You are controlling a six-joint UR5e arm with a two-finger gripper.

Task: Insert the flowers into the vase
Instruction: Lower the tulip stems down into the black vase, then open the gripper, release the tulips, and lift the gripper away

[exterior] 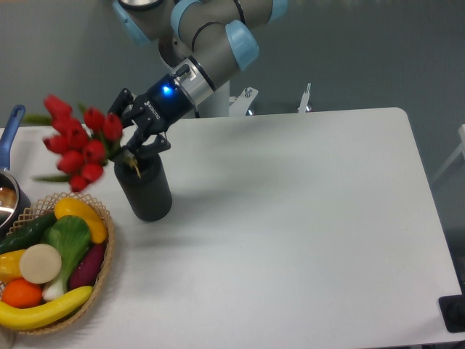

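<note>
Leaning out over the vase, the flowers have their stem ends down in the round mouth while the red heads hang off to the side away from the arm, above the near edge of the basket. The bunch looks smeared, so I cannot count the blooms or make out the band. The gripper sits just above the vase's rim, on the side toward the robot's base, with its dark fingers spread apart around the top of the stems; they do not look clamped on anything, though whether a fingertip is touching the stems I cannot tell. A blue light glows on the wrist behind it.

The vase itself stands upright on the white table, matte black and thick-walled. Just in front of it and to the side of the flower heads sits the woven basket, filled with vegetables and fruit, near but apart from the vase. Farther out past the flowers, at the picture's edge, a pot with a blue handle shows partly.
</note>
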